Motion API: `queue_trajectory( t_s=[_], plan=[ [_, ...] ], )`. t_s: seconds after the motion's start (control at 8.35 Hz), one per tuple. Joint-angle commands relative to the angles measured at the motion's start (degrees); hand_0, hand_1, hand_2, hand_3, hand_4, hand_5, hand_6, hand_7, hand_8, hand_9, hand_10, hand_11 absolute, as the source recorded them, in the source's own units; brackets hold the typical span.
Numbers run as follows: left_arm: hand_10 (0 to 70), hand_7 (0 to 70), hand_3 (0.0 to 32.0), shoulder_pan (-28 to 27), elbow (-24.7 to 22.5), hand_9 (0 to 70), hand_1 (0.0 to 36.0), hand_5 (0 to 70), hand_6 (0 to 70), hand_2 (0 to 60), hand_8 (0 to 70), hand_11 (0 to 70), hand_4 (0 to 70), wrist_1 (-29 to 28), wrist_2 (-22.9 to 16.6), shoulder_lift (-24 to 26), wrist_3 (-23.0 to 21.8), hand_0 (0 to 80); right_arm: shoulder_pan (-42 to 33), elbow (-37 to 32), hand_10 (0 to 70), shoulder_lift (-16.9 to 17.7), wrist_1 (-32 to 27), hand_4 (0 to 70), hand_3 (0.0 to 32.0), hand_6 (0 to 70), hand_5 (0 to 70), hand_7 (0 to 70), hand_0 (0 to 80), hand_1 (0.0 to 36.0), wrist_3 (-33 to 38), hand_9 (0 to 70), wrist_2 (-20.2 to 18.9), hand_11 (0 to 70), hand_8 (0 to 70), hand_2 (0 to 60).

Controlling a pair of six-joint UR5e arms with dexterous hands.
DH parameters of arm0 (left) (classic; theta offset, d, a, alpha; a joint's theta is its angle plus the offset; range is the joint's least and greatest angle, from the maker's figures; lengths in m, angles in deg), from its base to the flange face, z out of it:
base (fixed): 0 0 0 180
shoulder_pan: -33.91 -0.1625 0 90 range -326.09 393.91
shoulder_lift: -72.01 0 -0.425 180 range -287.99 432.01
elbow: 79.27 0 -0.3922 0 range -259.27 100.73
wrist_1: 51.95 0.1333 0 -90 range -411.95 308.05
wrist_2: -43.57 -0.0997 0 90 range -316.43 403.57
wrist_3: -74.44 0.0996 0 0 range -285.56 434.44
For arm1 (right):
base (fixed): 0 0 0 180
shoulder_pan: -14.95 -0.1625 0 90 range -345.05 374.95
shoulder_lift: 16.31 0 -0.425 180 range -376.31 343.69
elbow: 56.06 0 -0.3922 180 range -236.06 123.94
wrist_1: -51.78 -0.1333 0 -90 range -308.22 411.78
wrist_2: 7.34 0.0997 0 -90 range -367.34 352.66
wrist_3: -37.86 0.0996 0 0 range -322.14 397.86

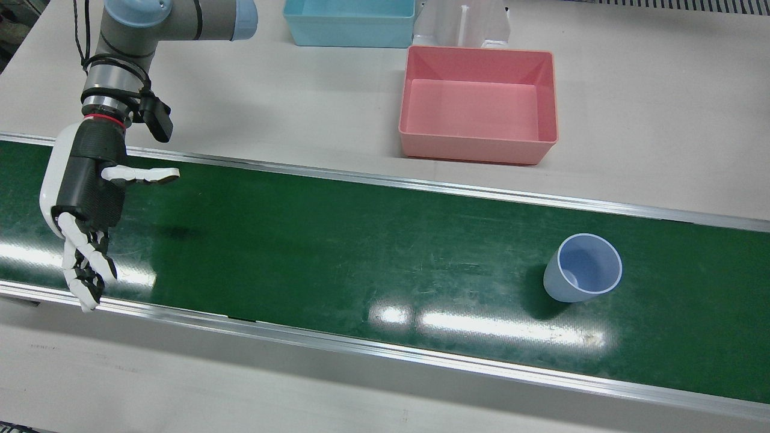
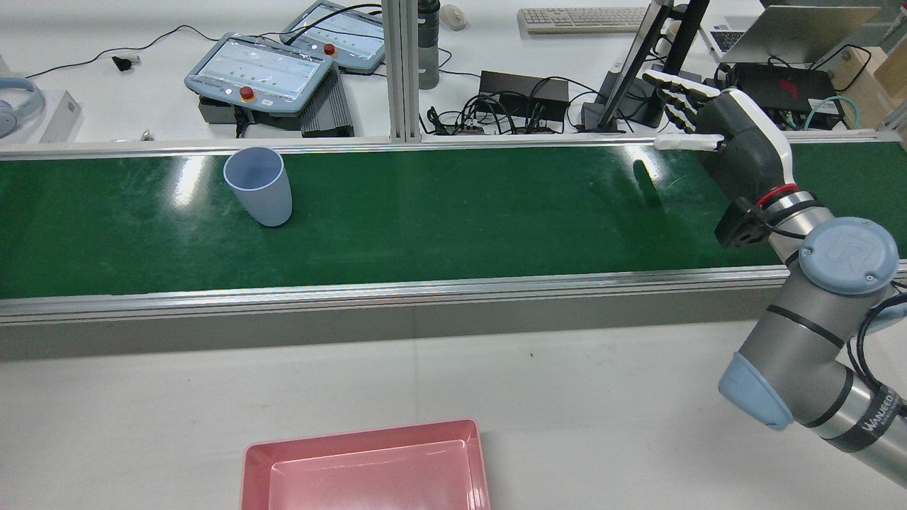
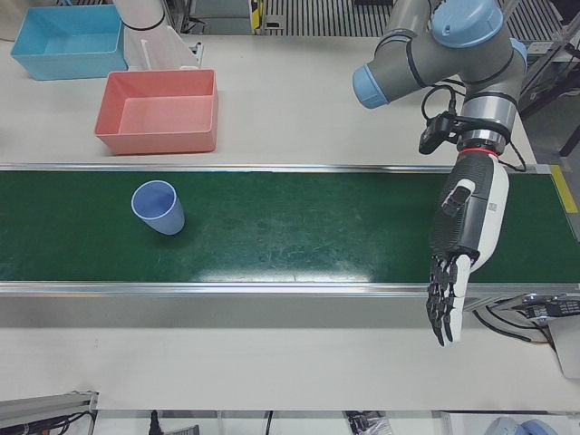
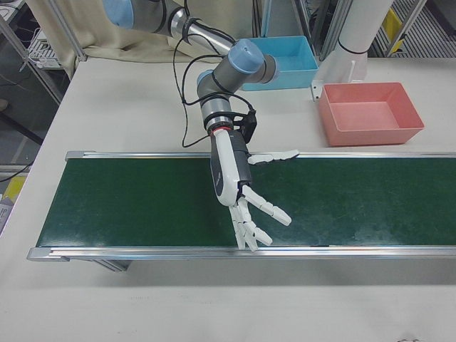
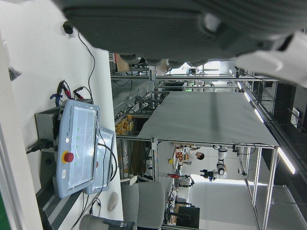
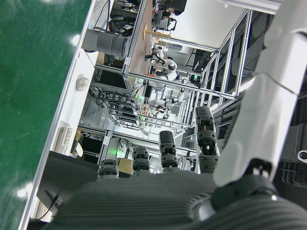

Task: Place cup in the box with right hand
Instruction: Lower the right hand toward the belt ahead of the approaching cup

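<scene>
Item: pale blue-lilac plastic cup (image 1: pixel 582 267), tapered, upright, mouth open to the top. Location: on the dark green conveyor belt (image 1: pixel 361 240), toward the robot's left end, about midway across its width. Nothing touches it.

Item: salmon-pink rectangular plastic box (image 1: pixel 478 102), empty, on the white counter (image 1: pixel 662 120) on the robot's side of the belt, apart from the belt's metal rail. Presumed destination.

Item: light blue rectangular plastic bin (image 1: pixel 350 23), empty as far as visible, farther back on the counter beside the pink box.

Item: right robot hand (image 1: pixel 84 198), black palm with white shell and white fingers. Location: above the belt's opposite end, well apart from the cup. State: fingers spread and extended, thumb held out sideways, holding nothing.

Item: left robot hand. State: fingers extended, holding nothing; its own camera shows a blurred dark part of it at the frame's top, and the left-front view shows this arm.

Task status, judged: not started in effect. Nothing is done: cup not grasped, box empty. Remaining: bring the right robot hand to the cup, or let the belt carry the cup closer, close around the wall, lift, carry over the rail, release inside the pink box.
</scene>
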Motion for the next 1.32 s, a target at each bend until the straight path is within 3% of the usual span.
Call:
queue_trajectory(
  t_s=[0.0, 0.36, 0.6, 0.96, 1.2],
  plan=[
    [0.0, 0.0, 0.0, 0.0, 0.0, 0.0, 0.0, 0.0, 0.0, 0.0, 0.0, 0.0, 0.0, 0.0, 0.0, 0.0, 0.0, 0.0, 0.3, 0.0, 2.3, -0.4, 0.1, 12.4, 0.0, 6.8, 4.9, 23.5, 52.1, 14.2, -0.1, 12.1, 0.0, 5.0, 5.1, 0.0],
    [0.0, 0.0, 0.0, 0.0, 0.0, 0.0, 0.0, 0.0, 0.0, 0.0, 0.0, 0.0, 0.0, 0.0, 0.0, 0.0, 0.0, 0.0, 1.1, 0.0, 1.9, -0.5, 0.1, 23.5, 0.0, 6.8, 5.0, 23.8, 57.7, 6.7, -0.1, 11.7, 0.1, 4.3, 4.9, 0.0],
    [0.0, 0.0, 0.0, 0.0, 0.0, 0.0, 0.0, 0.0, 0.0, 0.0, 0.0, 0.0, 0.0, 0.0, 0.0, 0.0, 0.0, 0.0, 1.3, 0.0, 1.6, -0.5, 0.2, 16.3, 0.0, 6.9, 5.2, 24.2, 56.1, 11.4, -0.1, 11.5, 0.1, 4.1, 4.6, 0.0],
    [0.0, 0.0, 0.0, 0.0, 0.0, 0.0, 0.0, 0.0, 0.0, 0.0, 0.0, 0.0, 0.0, 0.0, 0.0, 0.0, 0.0, 0.0, 1.3, 0.1, 1.3, -0.4, 0.6, 18.0, 0.0, 6.5, 5.5, 21.6, 57.7, 13.0, -0.2, 9.9, -0.1, 3.7, 3.9, 0.0],
    [0.0, 0.0, 0.0, -0.1, 0.0, 0.0, 0.0, 0.0, 0.0, 0.0, 0.0, 0.0, 0.0, 0.0, 0.0, 0.0, 0.0, 0.0, 1.3, 0.1, 0.1, -0.4, 0.6, 20.1, 0.0, 5.2, 6.4, 14.5, 65.3, 13.3, -0.3, 5.7, -0.2, 2.4, 1.7, 0.0]
  ],
)
